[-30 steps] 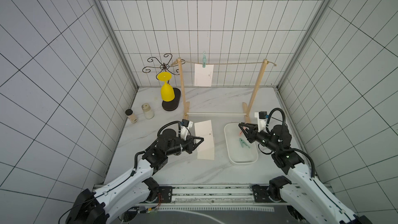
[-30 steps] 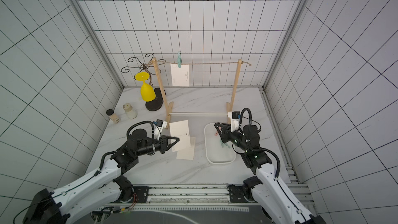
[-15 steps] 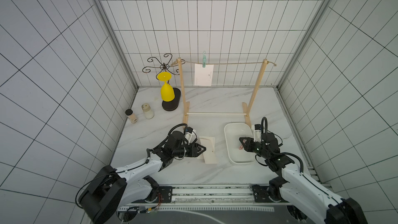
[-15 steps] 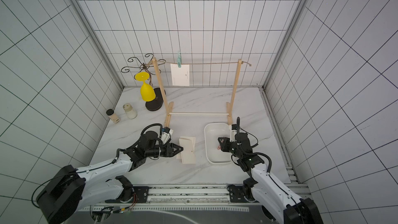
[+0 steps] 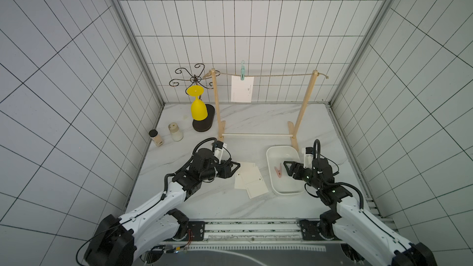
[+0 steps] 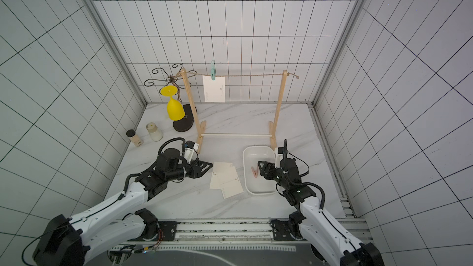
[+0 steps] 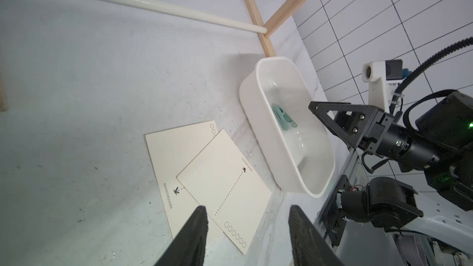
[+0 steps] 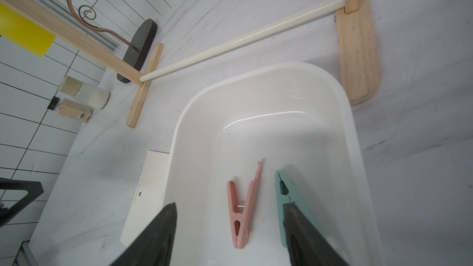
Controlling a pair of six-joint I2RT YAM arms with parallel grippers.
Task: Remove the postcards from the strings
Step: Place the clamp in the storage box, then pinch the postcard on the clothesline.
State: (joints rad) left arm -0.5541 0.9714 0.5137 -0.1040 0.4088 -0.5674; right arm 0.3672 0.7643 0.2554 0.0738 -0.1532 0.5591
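Twine (image 5: 279, 75): tan, thin, slightly sagging, strung between the tops of the wooden posts (image 5: 304, 108). One white postcard (image 5: 242, 90) hangs upright from it near the left post, clipped at the middle of its top edge; its print is faint, perhaps a small central mark. Two cream postcards (image 5: 249, 181) lie flat in front of the posts, overlapping and skewed.

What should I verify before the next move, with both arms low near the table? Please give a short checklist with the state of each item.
1. left gripper empty, jaws apart: ok.
2. right gripper empty, jaws apart over the tray: ok.
3. Two loose postcards flat on the table, overlapping: ok.
4. pink peg and loose green peg inside the tray: ok.
5. string free of cards: not ok; the last postcard hangs from it under the clamped green peg.
6. How firmly that peg grips: cannot tell.
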